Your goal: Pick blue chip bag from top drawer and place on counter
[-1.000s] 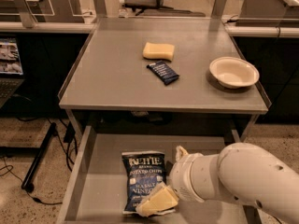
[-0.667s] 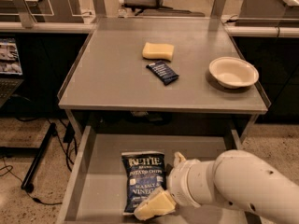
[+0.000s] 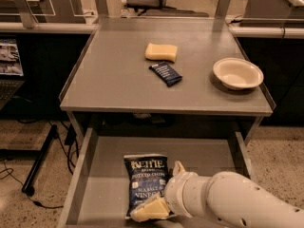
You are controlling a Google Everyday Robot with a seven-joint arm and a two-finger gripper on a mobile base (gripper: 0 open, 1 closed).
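The blue chip bag [image 3: 145, 180] lies flat in the open top drawer [image 3: 102, 175], left of its middle, with its white lettering facing up. My gripper [image 3: 163, 190] comes in from the lower right on a thick white arm and is down at the bag's right and lower edge. It is open: one cream fingertip [image 3: 147, 209] rests over the bag's bottom corner and the other fingertip [image 3: 179, 168] stands beside the bag's right edge. The bag is on the drawer floor. The counter [image 3: 114, 80] is above the drawer.
On the counter are a yellow sponge [image 3: 161, 52], a small dark blue bar wrapper [image 3: 165, 73] and a white bowl [image 3: 237, 73] at the right. The counter's front edge overhangs the back of the drawer. A laptop [image 3: 9, 65] and cables are at the left.
My arm has shifted a little to the left and lower over the drawer, so the gripper covers more of the bag's lower right. The bag has not moved.
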